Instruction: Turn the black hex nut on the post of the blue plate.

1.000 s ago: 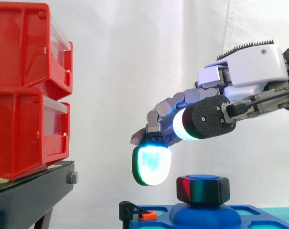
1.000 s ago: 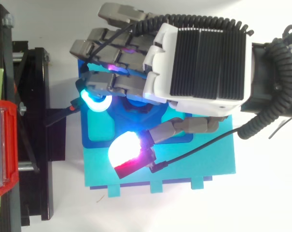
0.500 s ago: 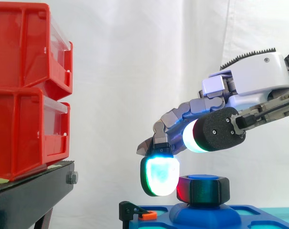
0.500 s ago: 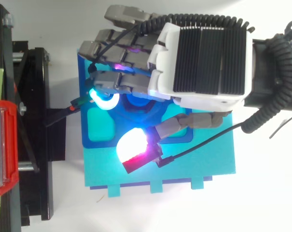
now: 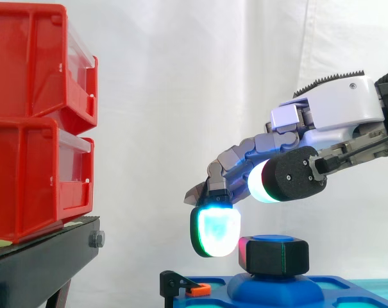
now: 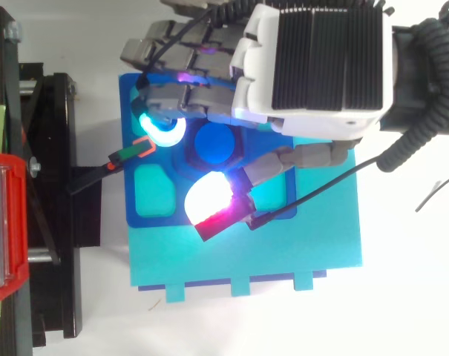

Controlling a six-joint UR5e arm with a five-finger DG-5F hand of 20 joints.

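Note:
A black hex nut (image 5: 274,255) sits on the round blue post (image 6: 213,143) of the blue plate (image 5: 347,292). My hand (image 5: 335,112) hovers just above it, coming in from the right, with its fingers loosely bent downward and holding nothing. One cyan-green fingertip pad (image 5: 214,230) hangs close by the nut's left side, at the height of its upper edge; I cannot tell whether it touches. The thumb's white pad (image 6: 208,197) sits above and in front of the nut, clear of it. From above, the palm (image 6: 313,67) covers the plate's far side.
Two stacked red bins (image 5: 33,115) rest on a black stand (image 5: 40,263) at the left. A small black clip with an orange tip (image 5: 186,287) sits at the plate's left edge. The plate lies on a teal base (image 6: 283,252).
The hand came down and to the right over the nut, then lifted slightly. From above it slid toward the plate's far side, uncovering the post top.

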